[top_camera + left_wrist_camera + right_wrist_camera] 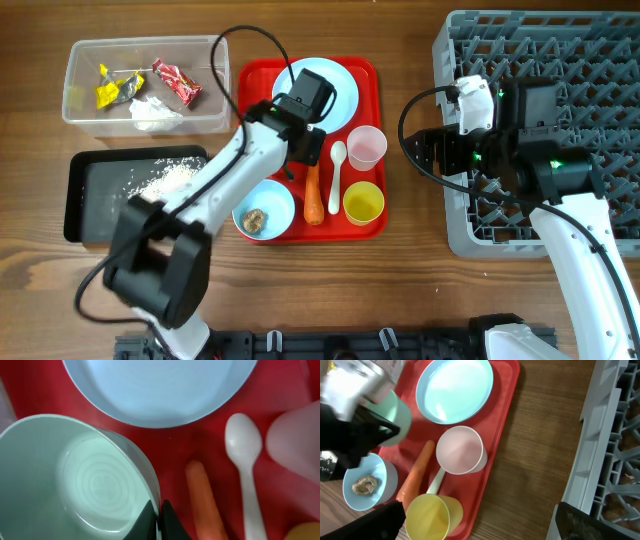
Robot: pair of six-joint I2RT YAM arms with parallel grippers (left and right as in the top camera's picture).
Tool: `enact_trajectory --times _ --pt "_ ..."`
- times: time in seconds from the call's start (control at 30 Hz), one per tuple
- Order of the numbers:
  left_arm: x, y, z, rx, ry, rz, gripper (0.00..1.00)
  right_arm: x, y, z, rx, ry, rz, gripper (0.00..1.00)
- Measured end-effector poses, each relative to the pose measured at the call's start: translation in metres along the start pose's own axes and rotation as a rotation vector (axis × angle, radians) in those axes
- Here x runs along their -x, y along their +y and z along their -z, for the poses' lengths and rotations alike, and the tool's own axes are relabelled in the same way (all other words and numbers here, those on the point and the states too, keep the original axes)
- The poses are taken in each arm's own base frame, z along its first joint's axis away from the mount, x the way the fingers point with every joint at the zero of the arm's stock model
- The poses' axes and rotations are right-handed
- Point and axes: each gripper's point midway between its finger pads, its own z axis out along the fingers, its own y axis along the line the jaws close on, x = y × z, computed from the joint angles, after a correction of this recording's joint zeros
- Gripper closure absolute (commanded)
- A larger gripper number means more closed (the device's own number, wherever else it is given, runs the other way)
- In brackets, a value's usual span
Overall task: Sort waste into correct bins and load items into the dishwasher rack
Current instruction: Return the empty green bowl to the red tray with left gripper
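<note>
My left gripper (297, 160) (160, 520) is shut on the rim of an empty pale blue bowl (95, 475) (400, 420), over the red tray (258, 90); overhead, my wrist hides the bowl. On the tray are the blue plate (330, 90), pink cup (367, 147), white spoon (337, 170), carrot (314, 195), yellow cup (363, 203) and a second bowl (277, 203) with a brown lump (255, 219). My right gripper (425, 150) (480, 525) is open and empty between the tray and the grey rack (560, 60).
The clear tub (75, 80) at the back left holds a yellow wrapper (108, 90), a red wrapper (178, 82) and white tissue (150, 112). The black tray (85, 200) in front of it holds loose rice (170, 180). Bare wood lies between the red tray and the rack.
</note>
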Motion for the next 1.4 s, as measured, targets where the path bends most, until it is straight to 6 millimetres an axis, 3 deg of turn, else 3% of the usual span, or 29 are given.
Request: enact_trajectory --times 0.13,0.47,0.8,0.87,0.97,1.07,1.17,1.4 --pt "-0.009 0.000 -0.019 0.017 0.050 -0.009 0.96 0.000 0.000 0.000 0.000 0.000 0.000 0.00" --pt "-0.008 0.001 -0.020 0.023 0.044 -0.008 0.89 0.000 0.000 0.000 0.000 0.000 0.000 0.00" --pt "-0.016 0.003 -0.018 0.034 0.079 -0.011 0.56 0.000 0.000 0.000 0.000 -0.001 0.000 0.00" --pt "-0.016 0.005 -0.008 0.039 0.108 -0.014 0.54 0.000 0.000 0.000 0.000 0.000 0.000 0.00" --pt "0.003 0.006 0.019 0.035 0.084 0.012 0.54 0.000 0.000 0.000 0.000 -0.001 0.000 0.00" --pt "0.008 0.010 0.059 0.029 0.064 0.095 0.55 0.000 0.000 -0.001 0.000 0.003 -0.001 0.00" --pt "-0.020 0.011 0.076 0.016 0.169 0.177 0.56 -0.002 -0.001 -0.004 0.000 0.013 -0.005 0.00" --pt "-0.087 -0.031 0.043 -0.027 0.348 0.210 0.55 -0.004 -0.003 -0.009 0.001 0.030 -0.011 0.00"
